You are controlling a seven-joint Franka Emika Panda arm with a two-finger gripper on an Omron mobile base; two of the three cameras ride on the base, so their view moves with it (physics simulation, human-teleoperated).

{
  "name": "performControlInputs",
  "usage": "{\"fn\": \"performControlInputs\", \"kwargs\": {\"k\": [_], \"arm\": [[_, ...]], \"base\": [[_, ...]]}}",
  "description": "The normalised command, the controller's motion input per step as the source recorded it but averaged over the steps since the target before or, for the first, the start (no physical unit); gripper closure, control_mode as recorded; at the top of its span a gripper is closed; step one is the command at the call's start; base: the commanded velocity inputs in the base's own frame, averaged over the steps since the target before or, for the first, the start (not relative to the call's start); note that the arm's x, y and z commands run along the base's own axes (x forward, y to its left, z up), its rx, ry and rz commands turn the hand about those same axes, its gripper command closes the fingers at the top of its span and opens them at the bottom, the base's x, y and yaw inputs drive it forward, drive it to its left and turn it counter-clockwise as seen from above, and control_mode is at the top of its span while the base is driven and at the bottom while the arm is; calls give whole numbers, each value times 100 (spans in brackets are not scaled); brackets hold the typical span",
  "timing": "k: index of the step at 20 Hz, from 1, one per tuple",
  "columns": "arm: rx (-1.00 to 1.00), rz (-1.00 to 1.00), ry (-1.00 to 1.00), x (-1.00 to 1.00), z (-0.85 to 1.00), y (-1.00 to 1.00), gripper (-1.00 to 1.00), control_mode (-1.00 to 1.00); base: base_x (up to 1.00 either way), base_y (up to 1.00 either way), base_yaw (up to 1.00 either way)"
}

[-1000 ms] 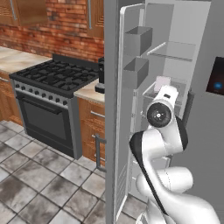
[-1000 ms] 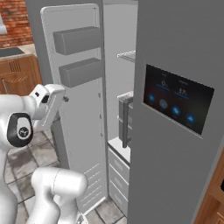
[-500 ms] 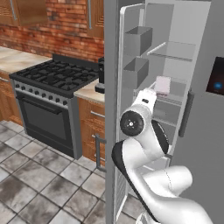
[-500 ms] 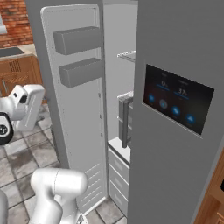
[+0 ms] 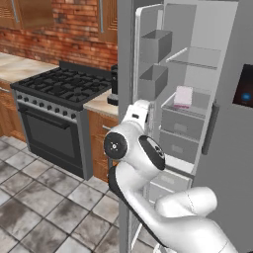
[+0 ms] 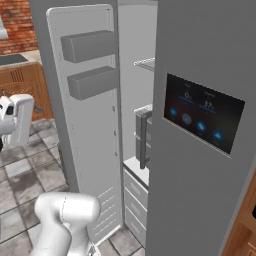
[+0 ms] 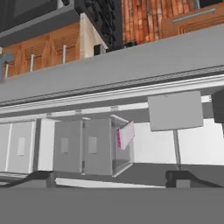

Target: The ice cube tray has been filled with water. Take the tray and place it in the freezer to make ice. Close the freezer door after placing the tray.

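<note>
While the freezer door (image 5: 148,74) stands swung wide, the ice cube tray (image 5: 183,97) sits inside the freezer (image 5: 197,113), on top of the upper drawer (image 5: 184,122), under the glass shelf (image 5: 195,57). Tray is pale, pinkish in this render, lying flat on the left part of that level. Hand view (image 7: 126,134) shows the same tray on edge, since that camera is rolled sideways.

Gripper (image 7: 111,178): jaws spread about as far as they go, nothing between them. Fingertips (image 7: 179,177) are dark stubs at the bottom of the hand view, well apart from the tray. Wrist in the left base view is just outside the cabinet near the door's inner face; whether it touches the door edge I can't tell from this angle.

Door inner face carries two box bins (image 6: 90,45), one above the other, both visible from the right side too. Second door (image 6: 210,150) is closed, with black panel (image 6: 204,120) showing blue icons.

Left of the freezer: counter strip (image 5: 101,103), then black oven range (image 5: 54,113) against a brick wall (image 5: 59,42). Grey tile floor (image 5: 44,207).
</note>
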Motion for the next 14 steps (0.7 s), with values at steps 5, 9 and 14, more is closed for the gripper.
{"fn": "performControlInputs", "kwargs": {"k": [5, 9, 14], "arm": [[-10, 0, 0, 35, 0, 59, -100, -100], [-9, 0, 0, 41, 0, 48, -100, -100], [-2, -8, 1, 49, 0, 11, -100, -100]], "base": [[0, 0, 0], [0, 0, 0], [0, 0, 0]]}}
